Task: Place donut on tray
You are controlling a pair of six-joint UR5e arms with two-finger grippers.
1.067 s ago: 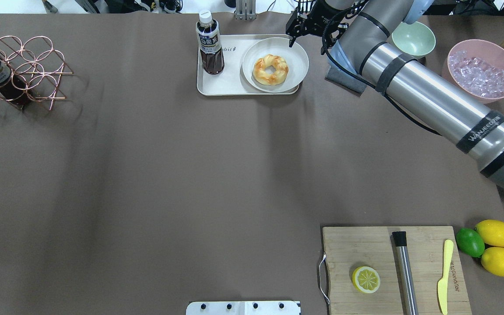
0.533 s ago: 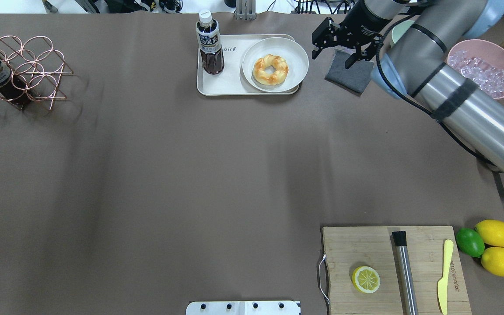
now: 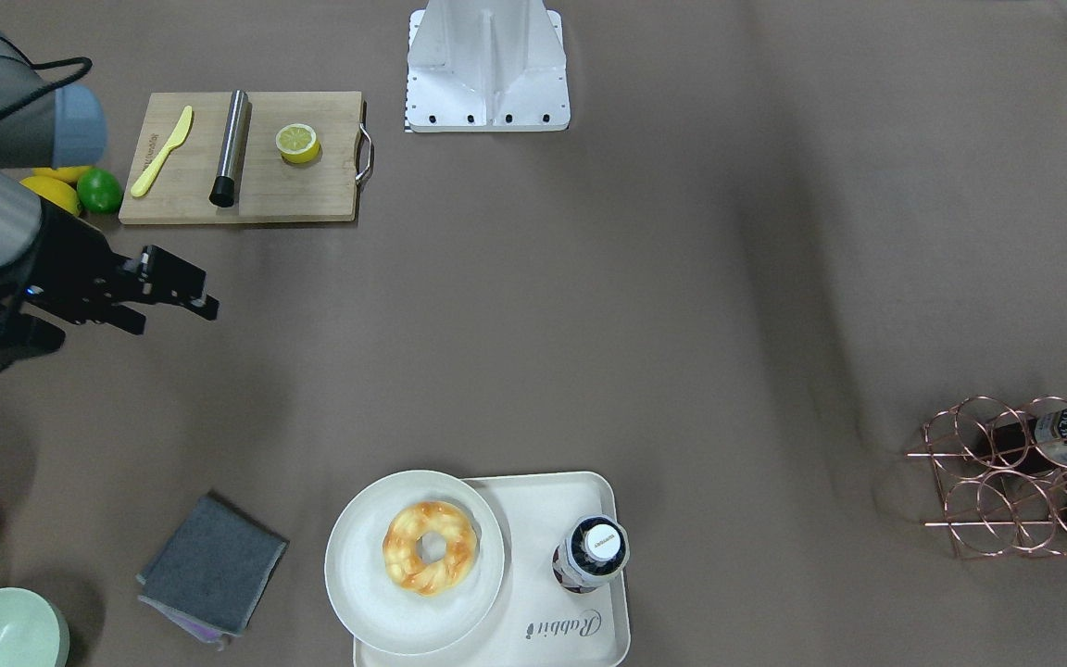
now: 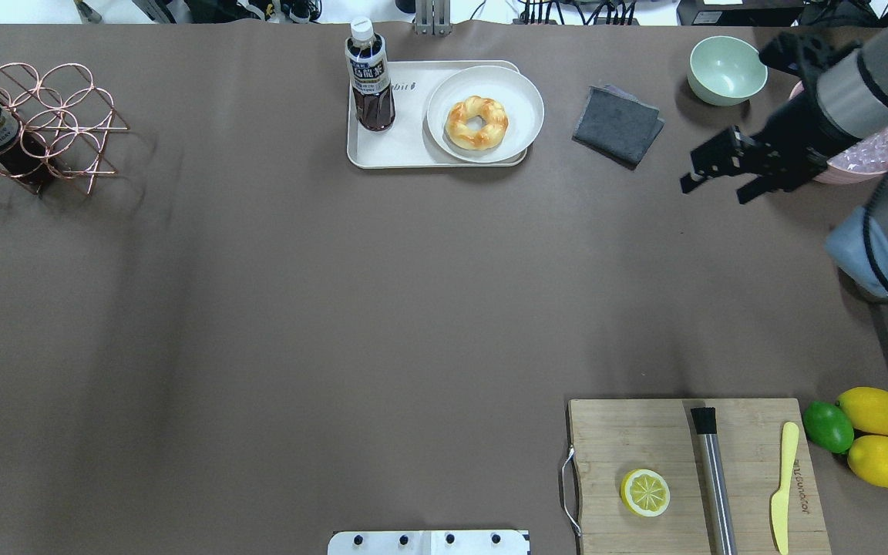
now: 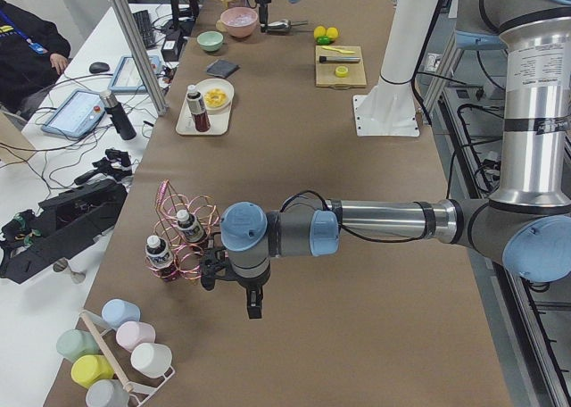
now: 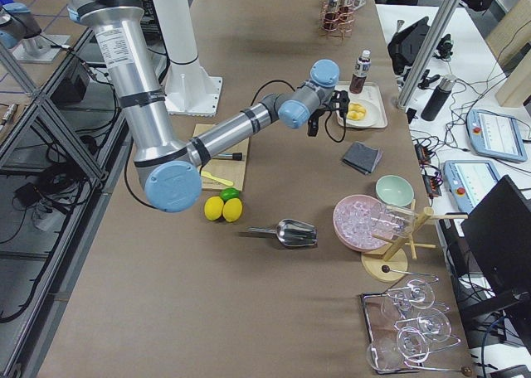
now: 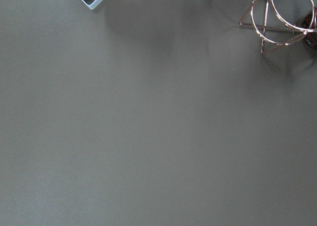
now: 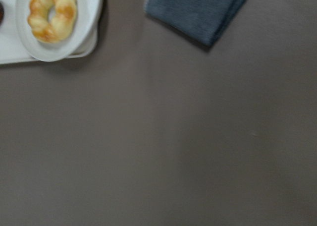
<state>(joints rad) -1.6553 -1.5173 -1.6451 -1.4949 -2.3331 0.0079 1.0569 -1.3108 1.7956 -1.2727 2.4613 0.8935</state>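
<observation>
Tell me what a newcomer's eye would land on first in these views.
The golden donut stands out first. It sits on a round white plate that rests on the cream tray at the table's far edge, beside a dark bottle. Next, the right tool hangs open and empty above bare table to the right, near the pink bowl of ice. The copper wire rack at far left also draws the eye.

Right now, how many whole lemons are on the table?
2. The farther lemon and the nearer lemon lie together beside the lime, off the wooden cutting board's right end. The half lemon on the board isn't counted; none seems hidden overhead.
</observation>
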